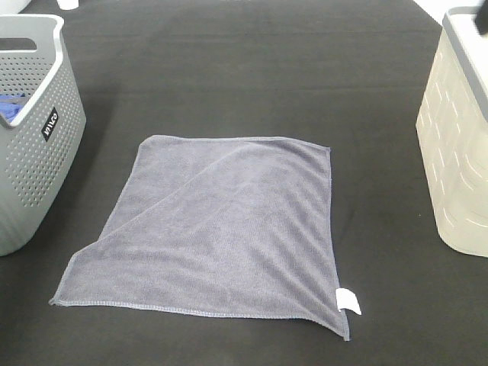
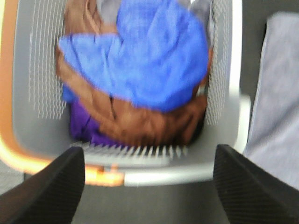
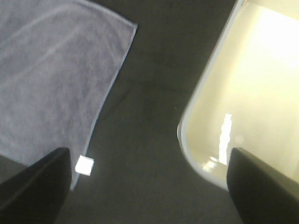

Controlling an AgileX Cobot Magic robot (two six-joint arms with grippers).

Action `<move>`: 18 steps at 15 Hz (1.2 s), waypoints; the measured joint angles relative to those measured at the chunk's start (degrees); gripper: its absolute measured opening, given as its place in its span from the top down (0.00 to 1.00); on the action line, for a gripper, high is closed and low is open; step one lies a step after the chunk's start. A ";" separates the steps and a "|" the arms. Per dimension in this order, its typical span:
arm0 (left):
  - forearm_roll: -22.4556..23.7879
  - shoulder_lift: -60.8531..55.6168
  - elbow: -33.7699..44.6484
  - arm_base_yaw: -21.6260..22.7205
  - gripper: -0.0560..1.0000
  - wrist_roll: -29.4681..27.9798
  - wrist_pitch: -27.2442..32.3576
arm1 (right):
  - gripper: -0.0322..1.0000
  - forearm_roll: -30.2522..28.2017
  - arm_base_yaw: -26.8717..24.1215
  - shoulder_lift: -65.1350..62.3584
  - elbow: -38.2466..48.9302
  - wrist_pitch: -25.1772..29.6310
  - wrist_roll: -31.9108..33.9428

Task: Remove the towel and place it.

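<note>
Jaws of both the left gripper [image 2: 148, 186] and right gripper [image 3: 149, 186] gape wide, empty. The towel [image 1: 229, 229] lies flat mid-table, between the grey basket [image 1: 46, 152] at the left edge and the cream basket [image 1: 457, 152] at the right.

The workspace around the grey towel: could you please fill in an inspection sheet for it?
Surface: black table, matte.
Job's things: towel lies spread flat between the baskets, one edge folded over, white tag at its near right corner.
Clutter: grey perforated basket on the left holds blue cloth, brown cloth and something purple; cream basket on the right looks empty in the right wrist view.
Grippers: left gripper open above the grey basket; right gripper open over the table beside the cream basket.
Cables: nothing seen.
Surroundings: small white object near the table's far edge, on the left.
</note>
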State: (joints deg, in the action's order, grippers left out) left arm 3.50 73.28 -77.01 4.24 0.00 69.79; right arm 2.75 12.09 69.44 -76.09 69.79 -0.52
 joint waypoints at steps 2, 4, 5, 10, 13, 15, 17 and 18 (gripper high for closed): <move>1.60 -5.73 5.50 0.00 0.28 0.00 0.11 | 0.18 0.00 0.00 -6.76 5.04 0.06 -1.03; 2.69 -12.95 10.77 0.06 0.28 0.00 0.17 | 0.18 0.00 0.00 -14.90 9.68 0.11 -1.03; 2.81 -16.44 12.89 0.06 0.28 0.00 0.17 | 0.18 0.00 0.00 -18.33 11.63 0.11 -1.03; 3.44 -35.52 25.73 0.06 0.28 -1.32 0.23 | 0.19 0.40 0.00 -35.70 22.86 0.11 1.03; 4.64 -48.47 32.77 0.06 0.28 -1.38 0.23 | 0.19 0.40 0.00 -44.92 29.62 0.17 1.03; 4.58 -55.00 36.38 0.06 0.28 -1.38 0.29 | 0.19 0.40 0.00 -50.53 33.00 0.17 1.03; 4.18 -63.83 41.02 0.06 0.28 -1.38 0.23 | 0.19 0.40 0.00 -57.70 37.87 -0.11 0.52; 3.55 -66.12 42.23 0.06 0.28 -1.43 -0.52 | 0.19 0.40 0.00 -60.28 39.76 -1.26 0.52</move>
State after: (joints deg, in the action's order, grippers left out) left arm 7.05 7.16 -34.78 4.30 -1.43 69.27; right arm 3.15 12.09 9.17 -36.33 68.53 0.00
